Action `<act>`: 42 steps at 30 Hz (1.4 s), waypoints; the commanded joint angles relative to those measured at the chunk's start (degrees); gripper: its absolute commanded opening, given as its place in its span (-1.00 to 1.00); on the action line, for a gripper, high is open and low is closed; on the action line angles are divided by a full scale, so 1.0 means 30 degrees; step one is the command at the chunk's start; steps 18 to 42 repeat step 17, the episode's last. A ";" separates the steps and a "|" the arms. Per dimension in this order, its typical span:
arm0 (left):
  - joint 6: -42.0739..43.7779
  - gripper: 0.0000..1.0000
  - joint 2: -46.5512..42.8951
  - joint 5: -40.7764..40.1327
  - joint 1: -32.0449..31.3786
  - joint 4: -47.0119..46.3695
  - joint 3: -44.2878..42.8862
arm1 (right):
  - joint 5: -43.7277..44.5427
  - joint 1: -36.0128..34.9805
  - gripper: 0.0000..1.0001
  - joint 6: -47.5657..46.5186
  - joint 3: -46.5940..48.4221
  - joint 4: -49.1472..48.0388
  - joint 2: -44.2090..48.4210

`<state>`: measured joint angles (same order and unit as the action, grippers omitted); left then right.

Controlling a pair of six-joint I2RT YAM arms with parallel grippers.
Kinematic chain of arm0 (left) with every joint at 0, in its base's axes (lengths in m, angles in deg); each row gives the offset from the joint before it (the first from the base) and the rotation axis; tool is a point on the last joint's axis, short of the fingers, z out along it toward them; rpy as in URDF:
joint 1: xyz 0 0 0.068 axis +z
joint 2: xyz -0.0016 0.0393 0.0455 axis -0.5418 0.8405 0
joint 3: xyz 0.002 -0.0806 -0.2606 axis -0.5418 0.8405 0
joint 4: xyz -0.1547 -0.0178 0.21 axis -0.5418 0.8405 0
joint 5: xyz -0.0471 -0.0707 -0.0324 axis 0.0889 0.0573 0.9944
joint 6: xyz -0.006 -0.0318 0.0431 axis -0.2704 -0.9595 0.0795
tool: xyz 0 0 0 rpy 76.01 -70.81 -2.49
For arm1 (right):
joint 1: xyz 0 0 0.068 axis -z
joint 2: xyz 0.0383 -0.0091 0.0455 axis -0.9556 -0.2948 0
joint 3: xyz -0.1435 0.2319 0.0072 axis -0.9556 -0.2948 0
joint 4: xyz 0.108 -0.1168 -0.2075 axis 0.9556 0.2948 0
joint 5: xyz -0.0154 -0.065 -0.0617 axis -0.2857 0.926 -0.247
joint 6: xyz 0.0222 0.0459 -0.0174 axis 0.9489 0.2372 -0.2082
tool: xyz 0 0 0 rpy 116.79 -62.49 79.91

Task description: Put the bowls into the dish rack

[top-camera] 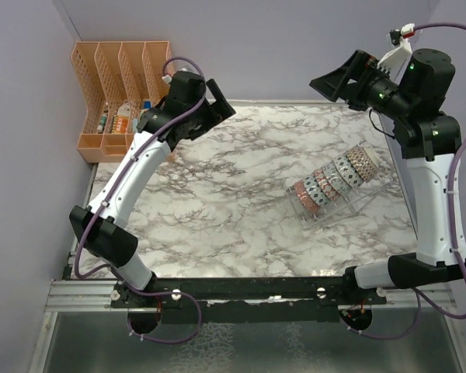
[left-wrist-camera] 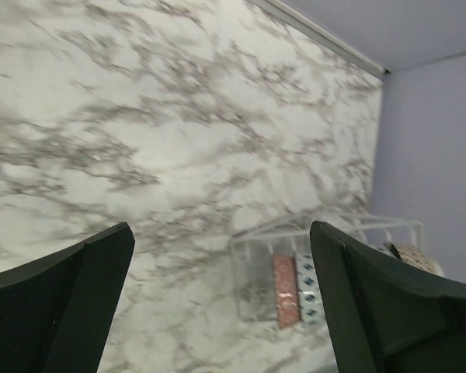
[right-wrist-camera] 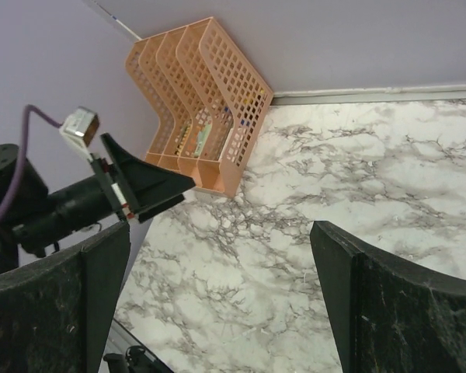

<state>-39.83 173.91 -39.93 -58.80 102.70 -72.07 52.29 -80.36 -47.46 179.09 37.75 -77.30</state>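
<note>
The clear dish rack (top-camera: 349, 203) stands on the right side of the marble table. Several patterned bowls stand on edge in its slots, from a pink-red bowl (top-camera: 305, 196) at the near end to a grey-white bowl (top-camera: 365, 159) at the far end. In the left wrist view the rack (left-wrist-camera: 256, 272) shows the pink-red bowl (left-wrist-camera: 285, 289) and a blue bowl (left-wrist-camera: 307, 287). My left gripper (top-camera: 224, 109) is open, empty and raised over the table's far left (left-wrist-camera: 221, 233). My right gripper (top-camera: 320, 81) is open, empty and raised above the far right (right-wrist-camera: 220, 233).
An orange slotted file organizer (top-camera: 113, 93) stands in the far left corner and also shows in the right wrist view (right-wrist-camera: 210, 109). Purple walls close the left, back and right. The marble table (top-camera: 217, 202) ends at a black rail by the arm bases.
</note>
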 commanded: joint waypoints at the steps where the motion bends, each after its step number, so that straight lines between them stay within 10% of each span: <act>1: 0.3142 0.98 -0.0368 -0.7388 0.0023 0.6742 -0.1290 | -0.0589 -0.0076 0.99 -0.0386 0.0117 -0.1082 -0.0489; 42: 0.4458 0.98 -0.2310 -1.0123 0.0053 0.4550 0.1697 | 0.0709 -0.0076 0.99 -0.1105 -0.0030 -0.0548 -0.1625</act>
